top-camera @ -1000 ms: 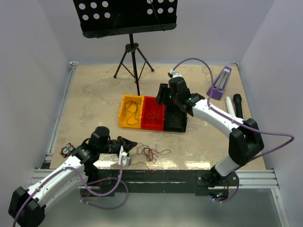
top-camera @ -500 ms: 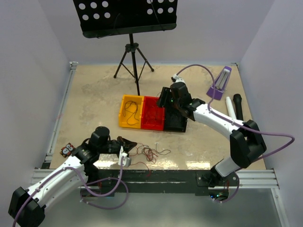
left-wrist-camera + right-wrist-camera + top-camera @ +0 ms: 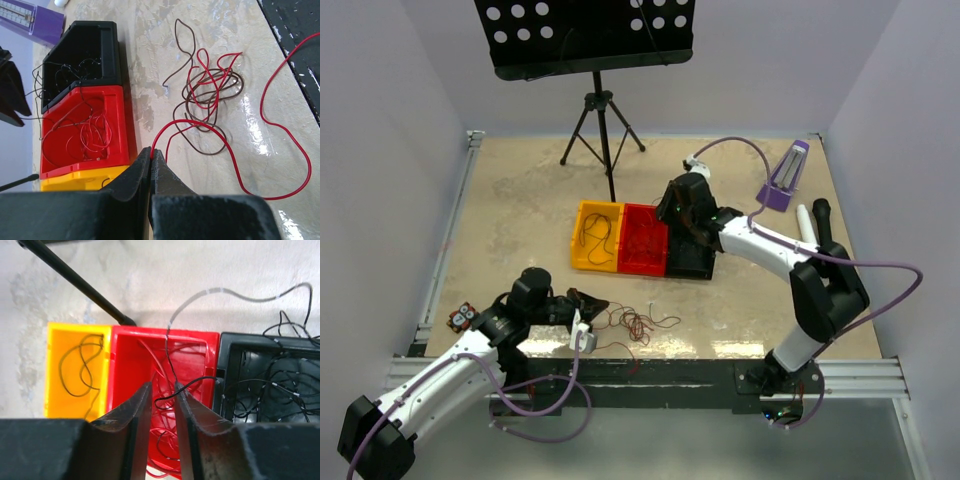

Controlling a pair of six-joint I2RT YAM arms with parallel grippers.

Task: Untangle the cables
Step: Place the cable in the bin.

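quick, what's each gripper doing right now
left gripper: closed on a red wire
right gripper: open, a black wire between the jaws

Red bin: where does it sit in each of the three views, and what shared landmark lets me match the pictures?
Top external: the red bin is near picture centre, in the middle of the three-bin row.
Left wrist: left of centre, with the black bin above it and the yellow bin below.
Right wrist: centre, between yellow on the left and black on the right.
Shared landmark: the yellow bin, set against one side of it.
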